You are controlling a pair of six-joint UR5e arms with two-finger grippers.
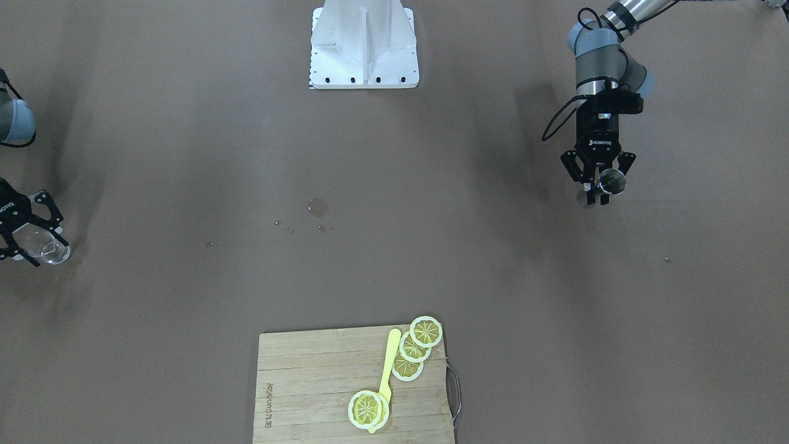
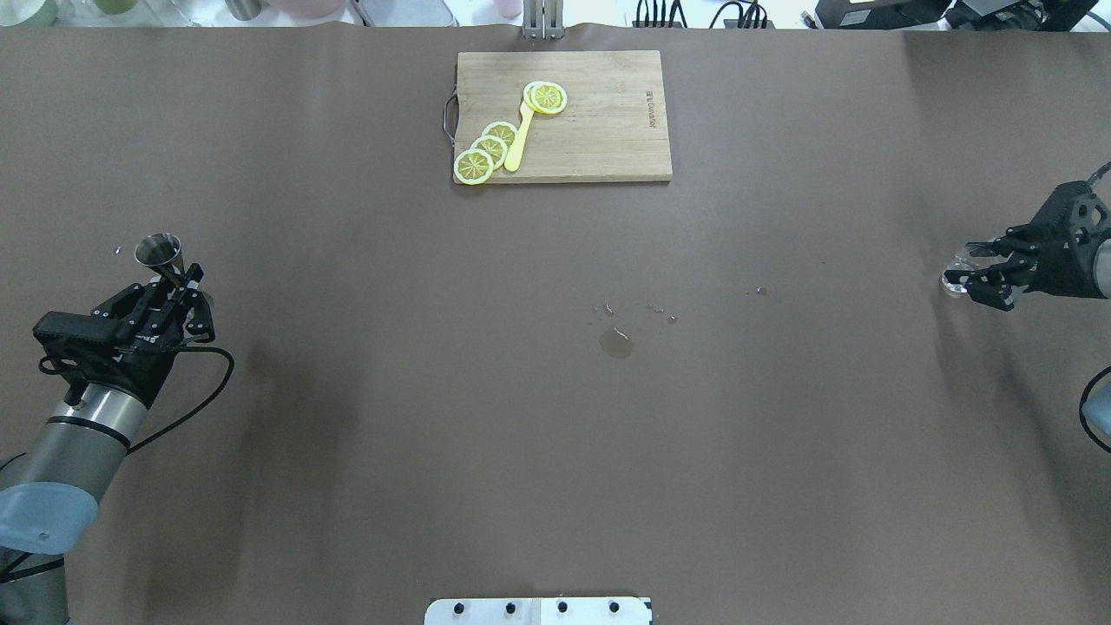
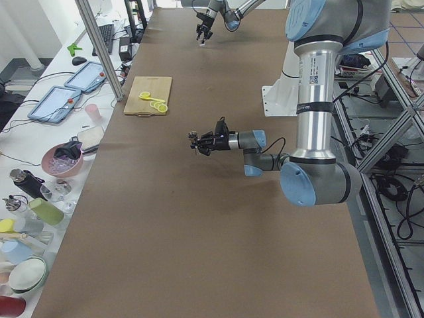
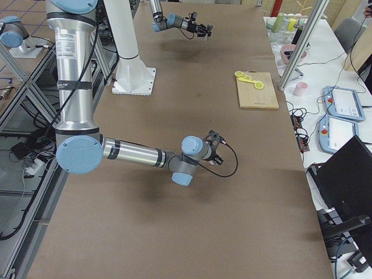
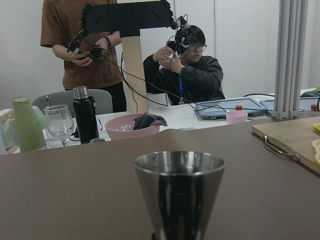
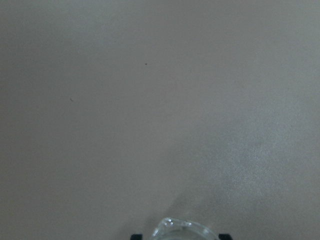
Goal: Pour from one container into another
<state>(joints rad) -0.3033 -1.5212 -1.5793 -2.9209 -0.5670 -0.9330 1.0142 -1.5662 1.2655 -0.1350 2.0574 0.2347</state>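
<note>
Both jaws closed, gripping steel cup point(image 2: 159, 252), glass point(image 1: 46, 246).

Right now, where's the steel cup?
The steel cup is at the overhead view's left side, held in the left gripper, far from the cutting board, the mid-table puddle and the glass in the right gripper.

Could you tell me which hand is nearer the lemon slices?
Left. The left hand, holding the metal cup, is closer to the lemon slices; the right hand, holding the glass, sits farther off.
</note>
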